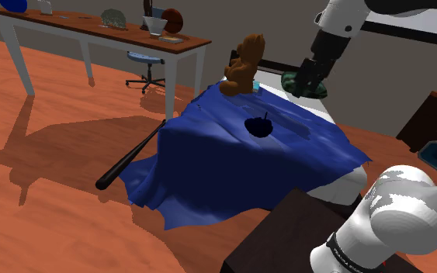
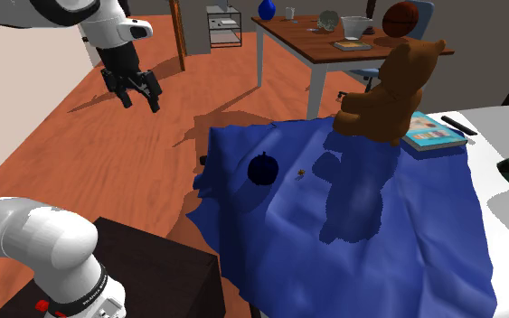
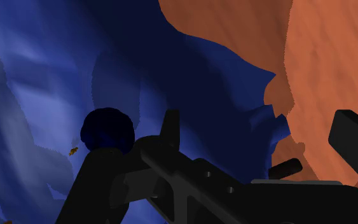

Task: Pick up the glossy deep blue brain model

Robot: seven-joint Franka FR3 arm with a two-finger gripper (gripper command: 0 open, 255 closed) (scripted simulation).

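Hovering at the second exterior view's left, the black gripper (image 2: 138,99) hangs high, seen against the orange floor (image 2: 53,154), its jaws set wide with nothing between them, well apart from its target. Toward the middle, the dark blue brain model (image 2: 266,169) rests on the rumpled blue cloth (image 2: 397,235), a small brownish speck (image 2: 301,172) near it. Further right, a brown teddy bear (image 2: 392,86) sits beside a book (image 2: 433,135). The hazards lie in the landing. The rounded model could slip sideways if the jaws close off-centre. The soft folds beneath it may be pinched too, dragging the cloth up with the catch. Its colour, close to the cloth's, makes its edges hard to judge.
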